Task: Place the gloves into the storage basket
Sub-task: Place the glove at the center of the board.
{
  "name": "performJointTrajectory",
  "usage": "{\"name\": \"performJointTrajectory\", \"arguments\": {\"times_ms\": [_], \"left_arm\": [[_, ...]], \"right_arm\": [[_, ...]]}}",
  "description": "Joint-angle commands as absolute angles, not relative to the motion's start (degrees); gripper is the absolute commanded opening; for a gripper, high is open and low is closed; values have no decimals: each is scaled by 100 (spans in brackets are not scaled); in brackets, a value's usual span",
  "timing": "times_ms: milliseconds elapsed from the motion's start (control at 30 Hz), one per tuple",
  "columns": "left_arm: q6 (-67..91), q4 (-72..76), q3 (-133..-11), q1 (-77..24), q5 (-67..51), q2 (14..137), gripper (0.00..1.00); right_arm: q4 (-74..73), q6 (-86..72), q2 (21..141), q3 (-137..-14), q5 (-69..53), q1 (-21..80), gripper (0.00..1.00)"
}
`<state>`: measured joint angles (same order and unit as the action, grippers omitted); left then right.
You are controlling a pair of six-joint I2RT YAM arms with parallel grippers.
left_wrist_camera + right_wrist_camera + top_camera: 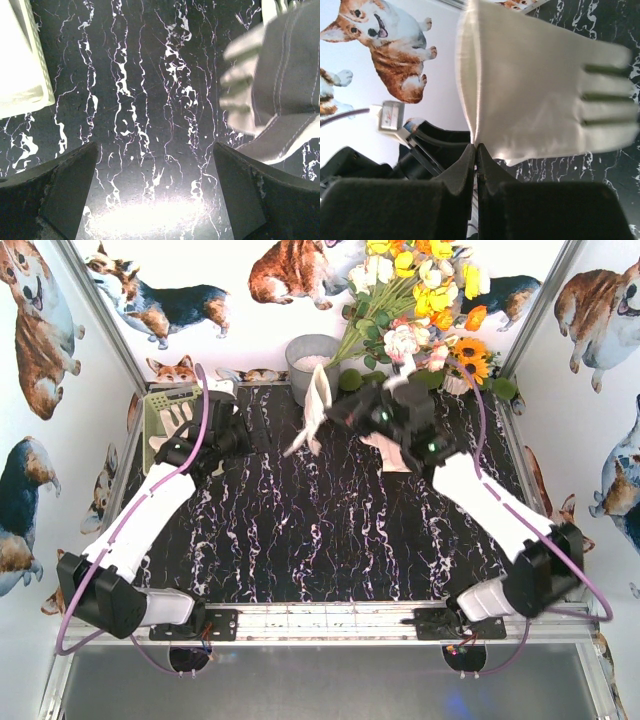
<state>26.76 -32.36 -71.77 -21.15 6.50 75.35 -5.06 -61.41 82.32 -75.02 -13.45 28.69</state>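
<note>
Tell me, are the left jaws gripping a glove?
No, the left jaws stand wide open over the tabletop, the glove off to one side.

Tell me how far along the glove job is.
Done: one glove lies in the basket. In hand: the right jaws are shut on a second glove, held up. Left: dropping it in, then a third glove lying on the table. The left jaws are open, empty.

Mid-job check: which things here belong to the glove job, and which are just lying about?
Job: hanging glove pinched in the right gripper; glove under that arm; storage basket, one glove inside.
Lying about: grey bucket; flowers.
</note>
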Motion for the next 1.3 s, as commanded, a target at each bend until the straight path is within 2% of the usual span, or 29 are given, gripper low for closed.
{"name": "performJointTrajectory", "arguments": {"times_ms": [0, 100, 200, 467, 567, 733, 867, 967, 1100, 1267], "left_arm": [[2583, -3132, -7348, -2048, 475, 7652, 92], [2546, -3135, -7386, -2050, 201, 7871, 91], [2475, -3110, -7428, -2058, -20, 8026, 90], [2285, -2963, -7714, -2272, -719, 8639, 88], [2202, -2904, -7935, -2494, -1113, 9029, 87], [2034, -2486, -7987, -2733, -2483, 9607, 83], [2000, -2567, -8133, -2905, -2704, 9939, 73], [2020, -2380, -8210, -3047, -2888, 10081, 69], [1989, -1894, -8223, -3151, -3534, 10350, 85], [1062, -1965, -8509, -3338, -3619, 10603, 93]], "right_arm": [[251, -5982, 7494, -5919, -567, 2856, 0], [176, -6261, 7077, -4729, 61, 2850, 0], [-281, -6246, 6709, -4307, 600, 2828, 0], [-3218, -6430, 6586, -4722, 1528, 2831, 0], [-3243, -6471, 6535, -4719, 1609, 2830, 0], [-3233, -6880, 6613, -4836, 1588, 2837, 0], [-4185, -8022, 6727, -5115, 1903, 2822, 0], [-4284, -8468, 6715, -5154, 2075, 2821, 0], [-4164, -8509, 6869, -5219, 2144, 2797, 0], [-3975, -8216, 6879, -5179, 1960, 2711, 0]]}}
